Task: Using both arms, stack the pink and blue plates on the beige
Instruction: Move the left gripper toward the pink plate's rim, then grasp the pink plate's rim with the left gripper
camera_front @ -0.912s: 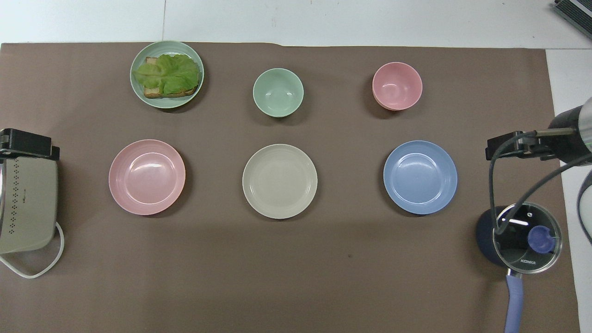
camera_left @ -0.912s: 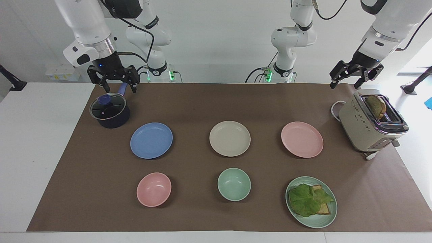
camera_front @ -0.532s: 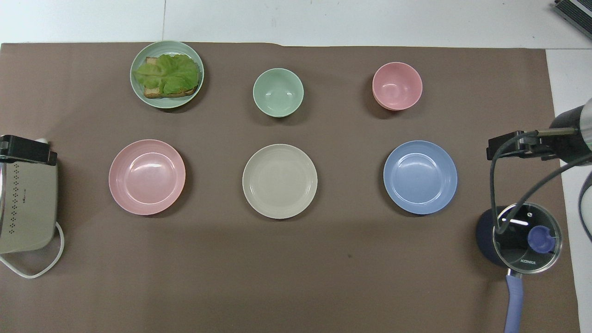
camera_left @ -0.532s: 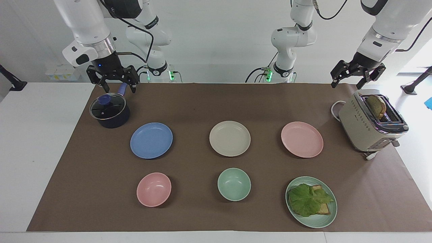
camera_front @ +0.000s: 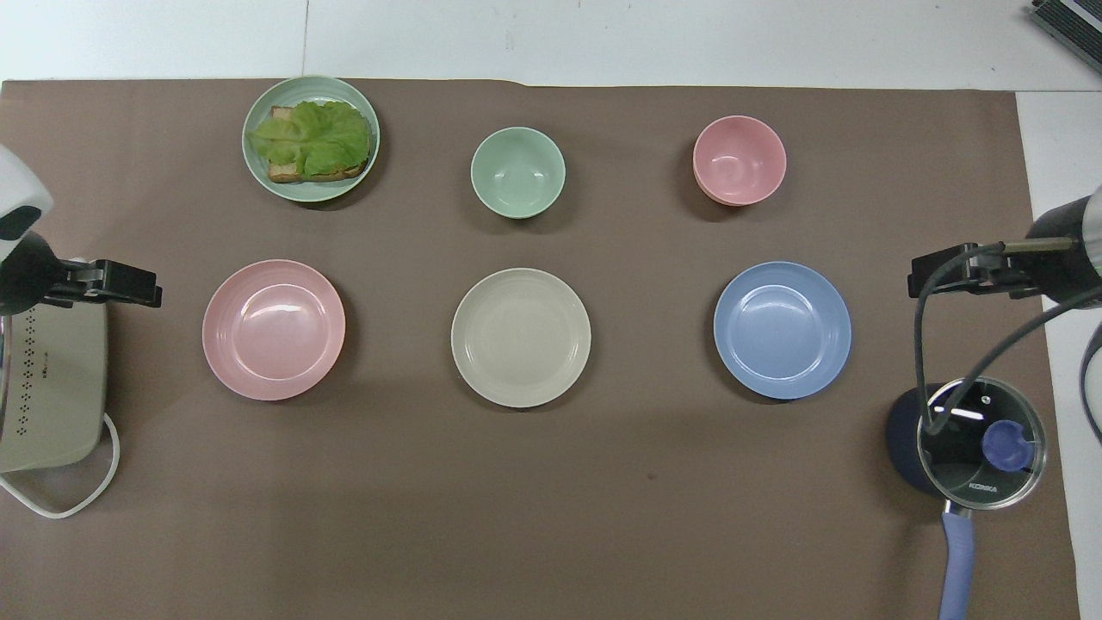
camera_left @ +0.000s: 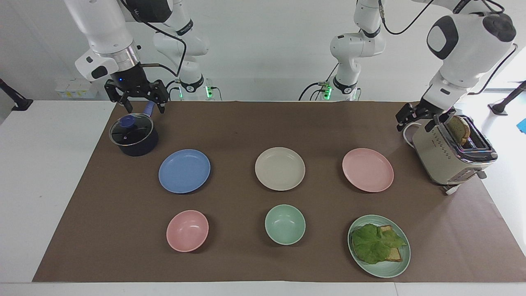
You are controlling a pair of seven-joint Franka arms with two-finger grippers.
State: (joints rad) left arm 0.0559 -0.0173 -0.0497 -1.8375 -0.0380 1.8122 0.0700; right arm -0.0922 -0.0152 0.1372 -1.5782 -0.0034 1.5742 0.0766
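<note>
Both grippers are cut off at the overhead view's edges; the left gripper (camera_left: 415, 119) hangs open and empty beside the toaster (camera_left: 451, 154), the right gripper (camera_left: 137, 100) likewise to one side of the saucepan (camera_left: 133, 135). Round, so pointing nowhere, the pink plate (camera_left: 367, 169), beige plate (camera_left: 280, 168) and blue plate (camera_left: 184, 171) lie flat and apart in a row along the worktop (camera_left: 246, 123), beige in the middle.

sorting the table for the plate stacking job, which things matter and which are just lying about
Job:
- pink plate
- blue plate
- beige plate, between them
- left gripper, open, beside the toaster
- right gripper, open, to one side of the pot

Lying about:
- toaster, pot
- pink bowl
- green bowl
- green plate with sandwich
</note>
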